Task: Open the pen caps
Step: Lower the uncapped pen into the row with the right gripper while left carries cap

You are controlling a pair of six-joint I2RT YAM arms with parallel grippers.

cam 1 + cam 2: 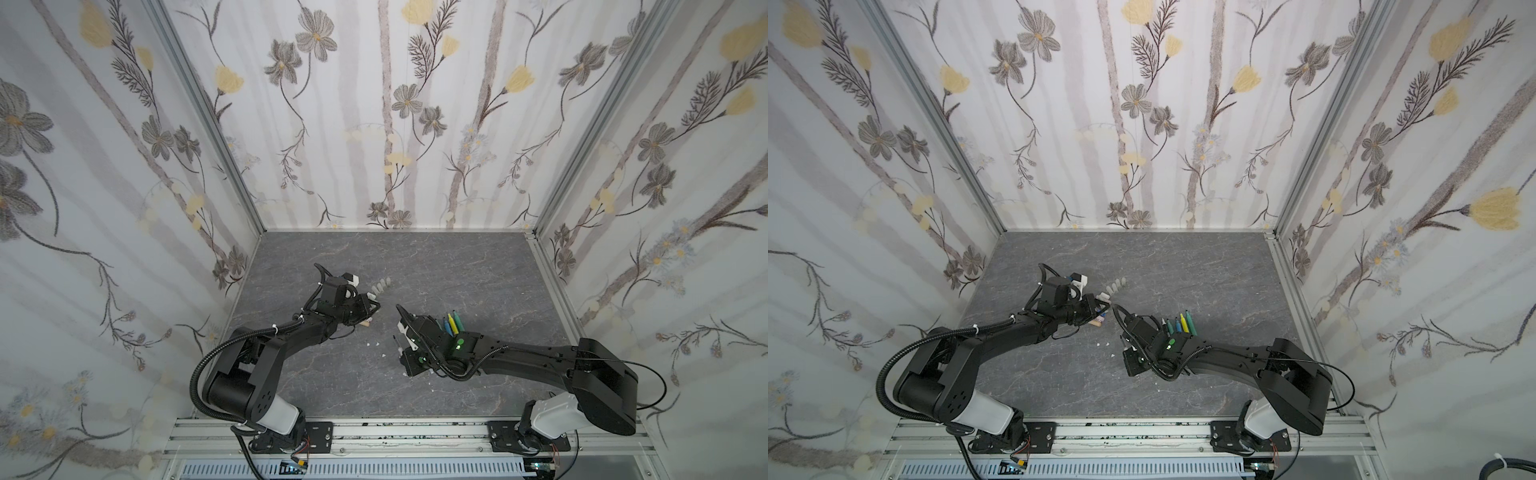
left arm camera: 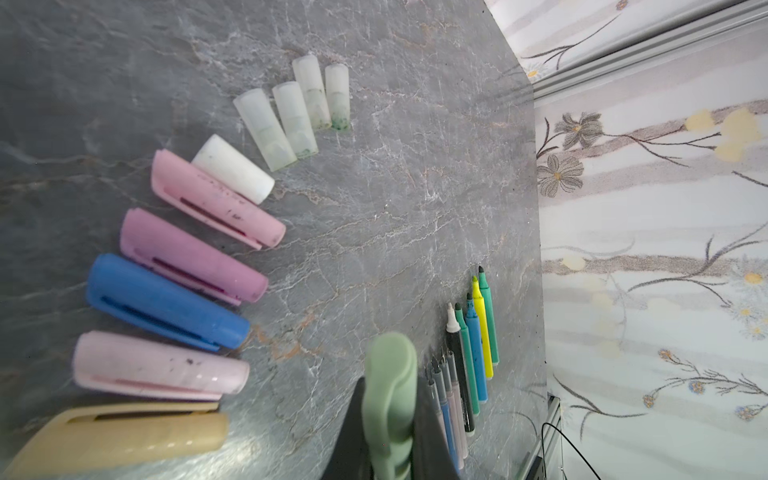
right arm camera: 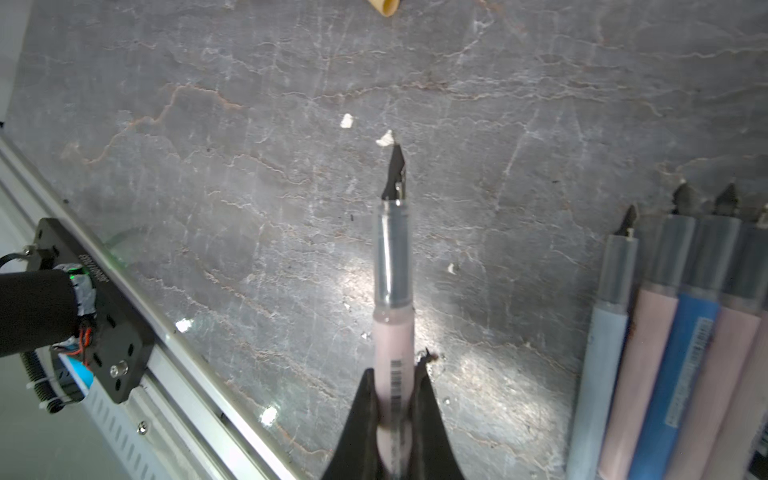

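While both pincers are clamped tight, pen and cap are held apart over the grey table point(image 1: 457, 270).
The right pincer point(image 3: 395, 386) grips a pale pink pen point(image 3: 392, 324), its bare nib pointing away from the jaws; the other uncapped pens point(image 3: 665, 332) lie in a row just beside it. The left pincer point(image 2: 388, 415) pinches a green cap point(image 2: 390, 365), with loose caps point(image 2: 174, 299) fanned out on the table beside and ahead of it.
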